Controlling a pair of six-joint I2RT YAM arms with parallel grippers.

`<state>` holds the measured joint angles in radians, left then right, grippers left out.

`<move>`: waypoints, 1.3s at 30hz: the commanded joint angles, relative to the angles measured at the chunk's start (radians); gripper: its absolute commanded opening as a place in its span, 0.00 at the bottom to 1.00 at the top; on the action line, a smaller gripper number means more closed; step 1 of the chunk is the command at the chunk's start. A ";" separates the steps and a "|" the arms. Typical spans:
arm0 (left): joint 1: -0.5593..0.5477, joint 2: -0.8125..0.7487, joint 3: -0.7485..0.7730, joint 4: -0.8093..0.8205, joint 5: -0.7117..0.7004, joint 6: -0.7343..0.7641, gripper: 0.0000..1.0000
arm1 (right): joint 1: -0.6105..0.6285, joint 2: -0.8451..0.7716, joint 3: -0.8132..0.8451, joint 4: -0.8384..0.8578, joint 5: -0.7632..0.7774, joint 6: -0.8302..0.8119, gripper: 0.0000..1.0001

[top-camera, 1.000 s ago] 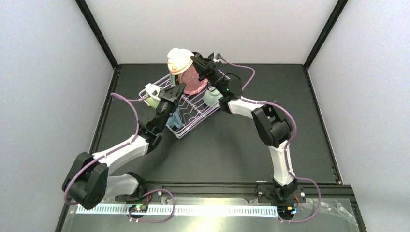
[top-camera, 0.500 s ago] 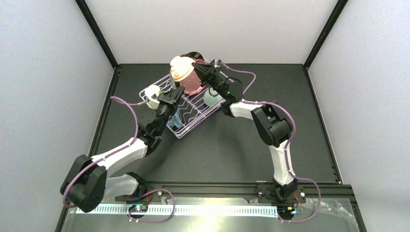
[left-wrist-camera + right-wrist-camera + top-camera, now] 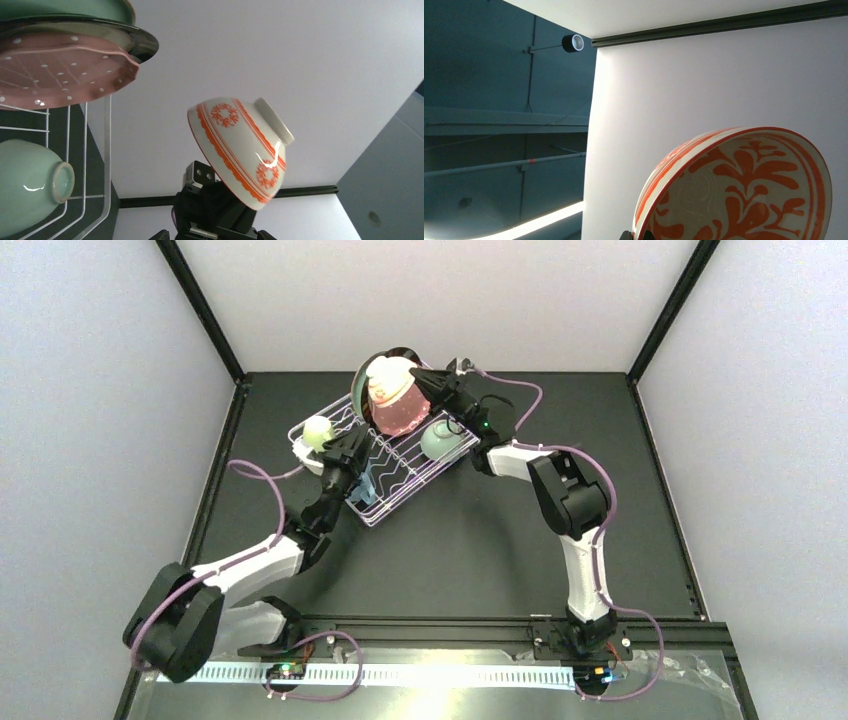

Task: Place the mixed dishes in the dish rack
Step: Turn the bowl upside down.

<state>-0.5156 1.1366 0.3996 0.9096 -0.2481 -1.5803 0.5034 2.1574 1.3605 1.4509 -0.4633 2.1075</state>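
Above dish rack, right gripper clamps orange-patterned bowl by its rim, tilted, over pink speckled plate; left gripper beside pale green mug, opening cannot be told.

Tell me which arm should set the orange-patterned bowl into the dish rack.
Right. The right gripper grips the orange-patterned bowl by its rim, raised above the far end of the dish rack. The left gripper sits low beside the pale mug.

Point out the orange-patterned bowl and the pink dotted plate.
cream ceramic bowl with orange pattern (image 3: pixel 240 150): left wrist view, outer wall.
pink white-dotted scalloped ceramic plate (image 3: pixel 60 70): left wrist view, dotted face.
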 commanded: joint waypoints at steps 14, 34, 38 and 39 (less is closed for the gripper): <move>0.014 0.401 0.282 0.153 0.046 -0.114 0.99 | -0.150 -0.051 -0.209 0.361 -0.186 0.187 0.00; 0.102 0.598 0.432 0.152 0.175 -0.112 0.99 | -0.208 0.093 -0.116 0.253 -0.295 0.147 0.00; 0.113 0.644 0.485 0.140 0.216 -0.099 0.99 | -0.219 0.120 -0.095 0.219 -0.314 0.128 0.00; 0.117 0.653 0.501 0.132 0.224 -0.094 0.99 | -0.224 0.125 -0.089 0.207 -0.321 0.119 0.00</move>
<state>-0.4122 1.7481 0.8246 1.0370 -0.0822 -1.6993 0.2962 2.2684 1.2240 1.4498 -0.7471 2.1036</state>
